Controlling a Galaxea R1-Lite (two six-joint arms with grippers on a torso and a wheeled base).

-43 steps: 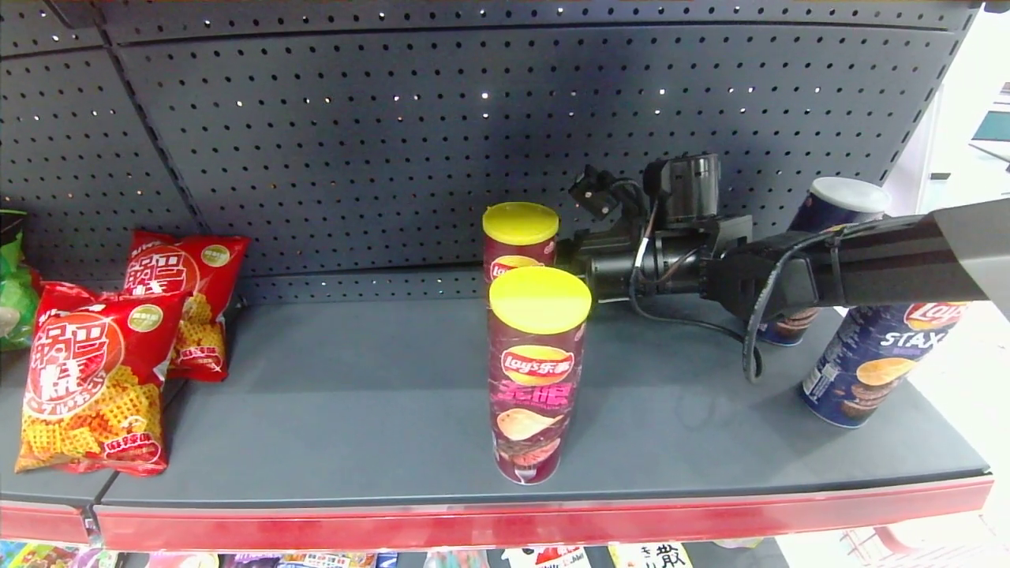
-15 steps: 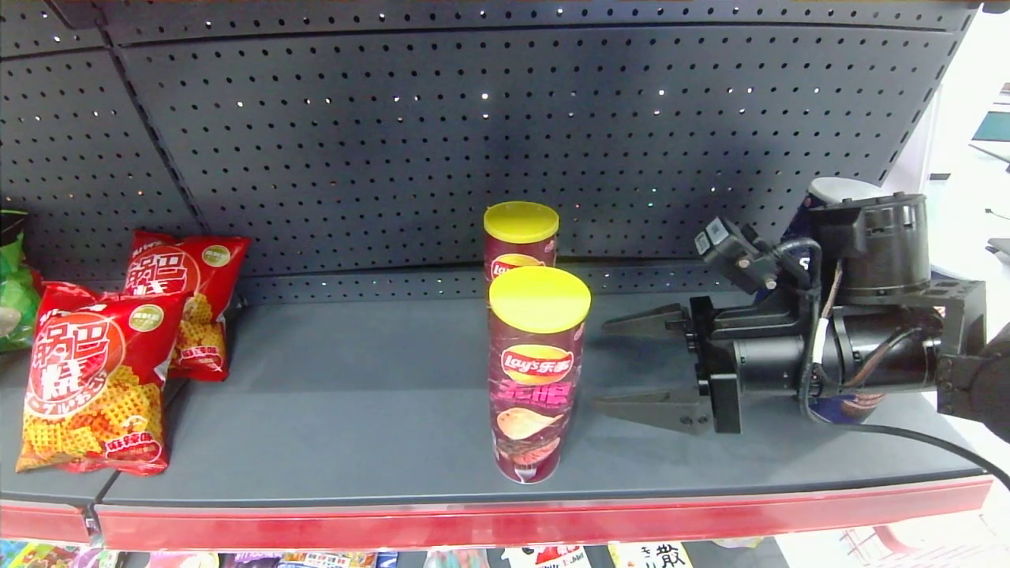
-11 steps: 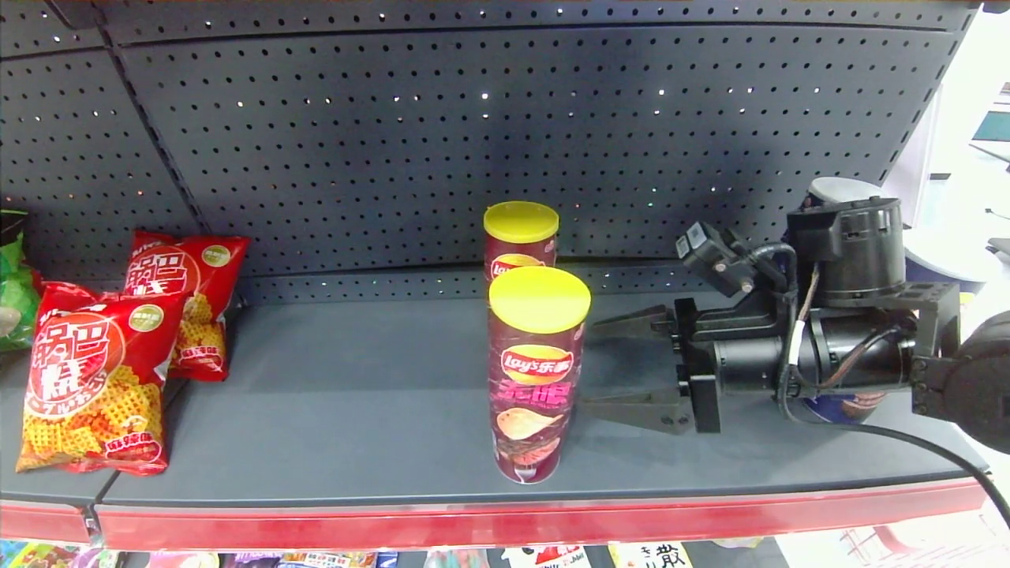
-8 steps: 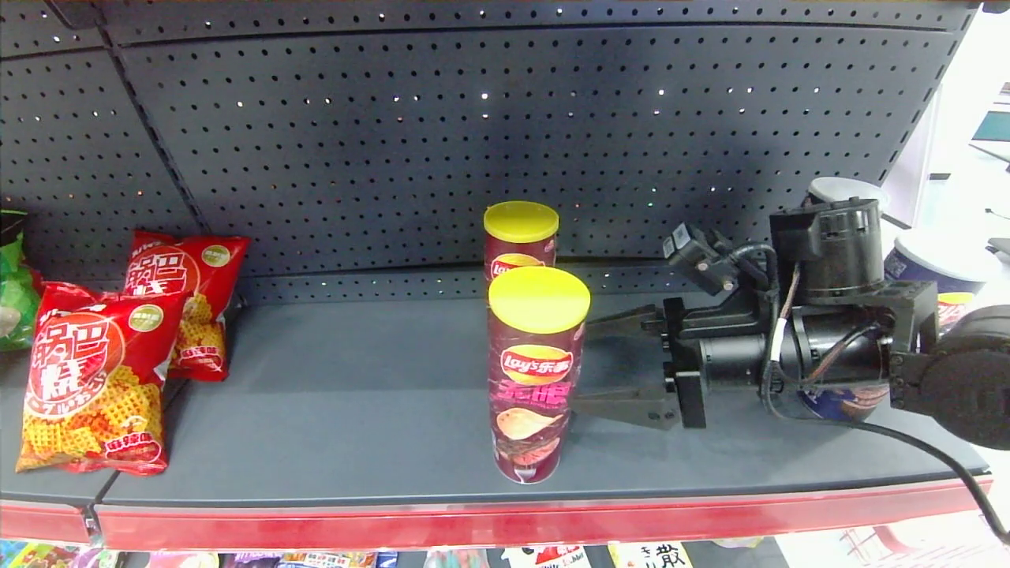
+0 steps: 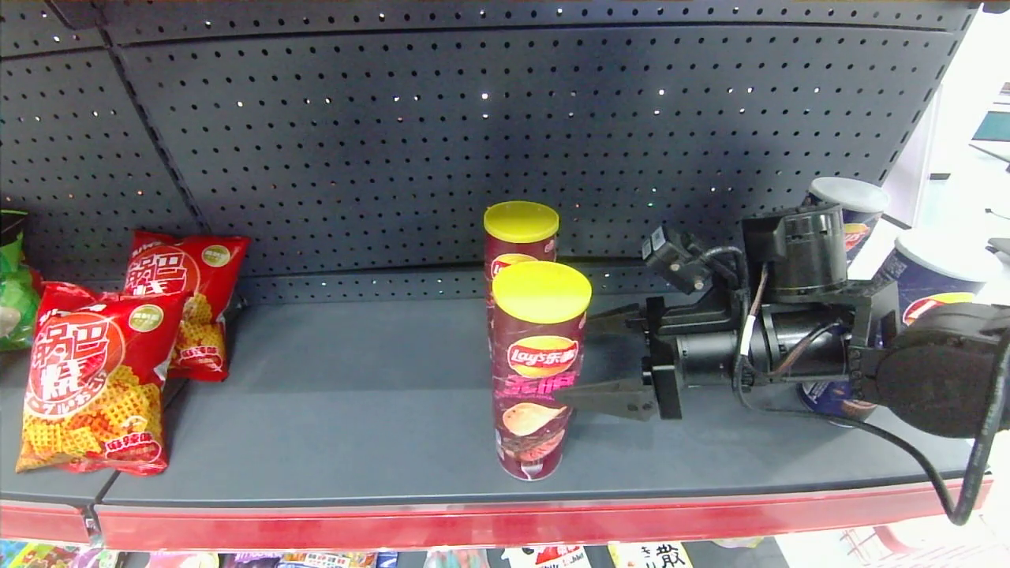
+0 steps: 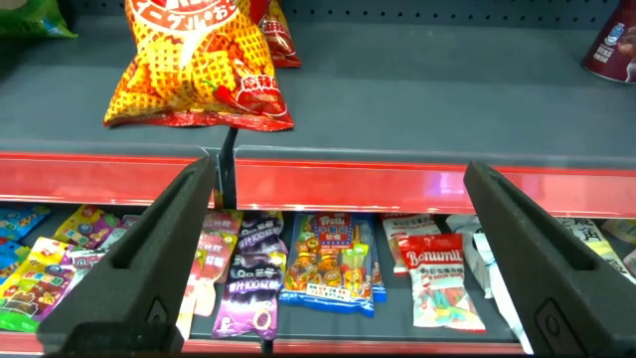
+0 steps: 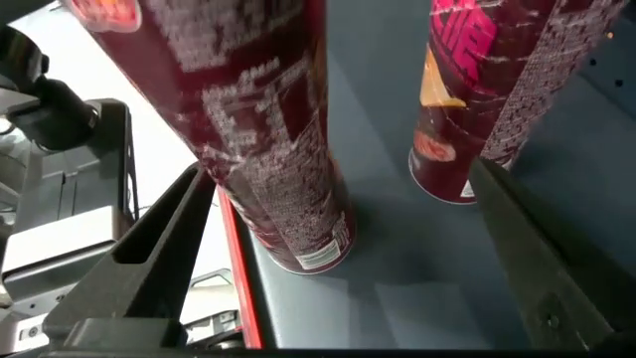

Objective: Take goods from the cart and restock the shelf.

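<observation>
The shelf [image 5: 331,410] is a grey deck with a red front edge [image 5: 473,525] and a perforated dark back panel [image 5: 394,142].

The right gripper [image 5: 580,359] reaches in level from the shelf's right end, pointing toward the middle. Its jaws stand wide apart and hold nothing. One finger lies on the front-edge side of the front can [image 5: 536,371] and crosses that can's face. The other finger lies on the back-panel side. Contact between finger and can cannot be confirmed.

The left gripper [image 6: 340,171] hangs in front of the red edge near the shelf's left end, spread wide and empty. Assorted packets [image 6: 328,268] sit on the lower shelf beneath it.

At the left end, one red snack bag [image 5: 95,379] leans near the front edge and a second red bag [image 5: 189,300] sits behind it. A green bag [image 5: 12,292] is at the far left.

The front can is maroon with a yellow lid and stands about mid-shelf, near the front edge. The rear can [image 5: 519,237], of the same kind, stands directly behind it near the back panel.

In the right wrist view the front can [image 7: 268,129] and the rear can [image 7: 477,89] both lie within the span of the fingers.

Two blue cans [image 5: 848,209] [image 5: 931,276] stand at the right end, partly hidden by the arm.
</observation>
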